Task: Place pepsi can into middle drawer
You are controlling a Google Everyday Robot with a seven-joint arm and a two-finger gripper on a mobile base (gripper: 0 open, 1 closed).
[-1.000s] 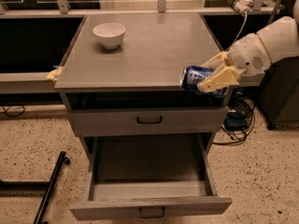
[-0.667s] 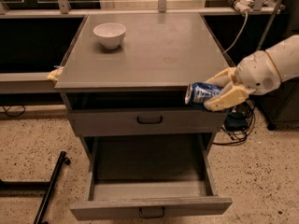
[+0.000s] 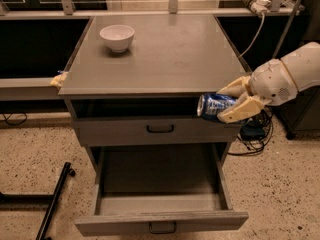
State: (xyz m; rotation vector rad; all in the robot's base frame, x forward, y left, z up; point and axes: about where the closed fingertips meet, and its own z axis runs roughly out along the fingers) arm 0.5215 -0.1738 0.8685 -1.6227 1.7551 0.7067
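Cream gripper [image 3: 223, 105], tilted and pointing slantwise down to the left, pinches the pepsi can [image 3: 210, 105] above the open middle drawer [image 3: 160, 220].

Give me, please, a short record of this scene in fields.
middle drawer: pulled open
pepsi can: on its side, in the air over the middle drawer's right part
gripper: shut on the pepsi can, off the cabinet top's front right corner
upper drawer: closed
white bowl: upright on the cabinet top, back left
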